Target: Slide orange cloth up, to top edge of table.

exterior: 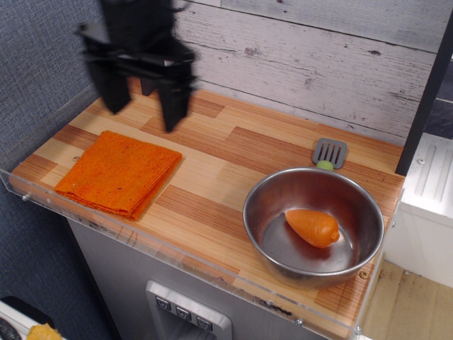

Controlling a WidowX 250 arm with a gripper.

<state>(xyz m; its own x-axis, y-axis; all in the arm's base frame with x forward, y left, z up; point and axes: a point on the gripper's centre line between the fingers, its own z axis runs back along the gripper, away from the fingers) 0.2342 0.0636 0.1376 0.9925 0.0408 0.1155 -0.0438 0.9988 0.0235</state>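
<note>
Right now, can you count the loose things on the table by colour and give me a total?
Orange: 2, the orange cloth and the carrot-shaped object lying in the bowl
Silver: 1, the steel bowl
Grey with a green handle: 1, the spatula behind the bowl
Total: 4

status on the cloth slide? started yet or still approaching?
Done: nothing visible. The orange cloth lies folded at the near left of the table, by the clear front rim, far from the top edge.
In hand: the gripper is open, blurred, above the table just behind the cloth, not touching it.
Left: come down onto the cloth, then push it toward the plank wall.
</note>
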